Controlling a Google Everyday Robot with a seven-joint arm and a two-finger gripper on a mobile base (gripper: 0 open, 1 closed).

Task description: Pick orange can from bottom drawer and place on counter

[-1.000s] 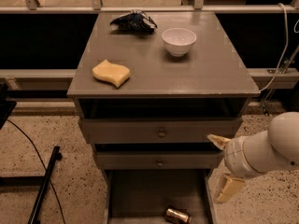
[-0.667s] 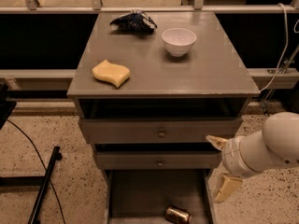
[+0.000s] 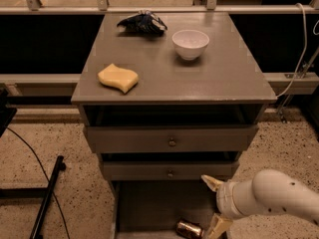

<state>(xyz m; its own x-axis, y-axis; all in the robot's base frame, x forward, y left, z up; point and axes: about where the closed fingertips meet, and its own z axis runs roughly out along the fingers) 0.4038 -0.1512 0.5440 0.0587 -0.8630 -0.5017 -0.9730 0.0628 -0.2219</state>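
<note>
The orange can lies on its side on the floor of the bottom drawer, which is pulled out at the bottom of the view. My gripper is at the lower right, just right of the can and a little above it, with its pale fingers spread apart and nothing between them. The white arm comes in from the right edge. The grey counter is the cabinet top above.
On the counter are a yellow wavy sponge front left, a white bowl back right and a dark crumpled bag at the back. Two shallower drawers with brass knobs stick out above the bottom drawer. A black stand is on the floor left.
The arm has shifted slightly to the left, toward the can. The can and the things on the counter have not moved.
</note>
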